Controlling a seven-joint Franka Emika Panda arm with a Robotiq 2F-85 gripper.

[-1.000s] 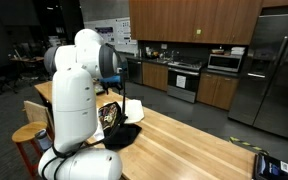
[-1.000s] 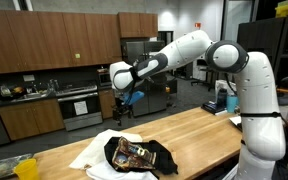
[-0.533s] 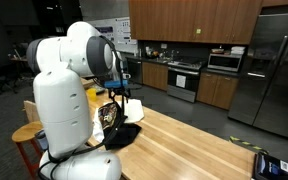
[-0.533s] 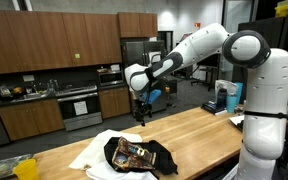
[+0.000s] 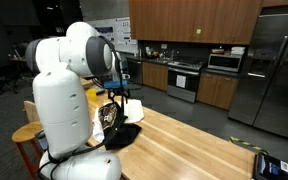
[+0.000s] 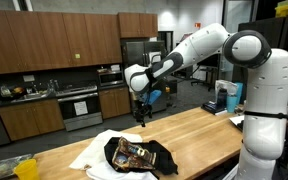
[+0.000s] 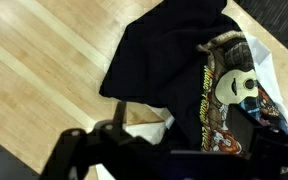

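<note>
Room: kitchen with wooden cabinets and a long wooden table (image 6: 199, 130).
End effector (image 6: 139, 115): fingers spread, empty, hanging above the table.
Black T-shirt (image 6: 136, 156): crumpled on the table, lying on a white cloth (image 6: 88, 153), directly under the wrist camera.

Wooden table (image 6: 206, 130) — black shirt (image 6: 157, 156) (white cloth (image 6: 88, 153) beneath)

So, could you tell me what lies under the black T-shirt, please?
A white cloth pokes out around the black T-shirt on the wooden table; whatever the shirt covers is hidden.
</note>
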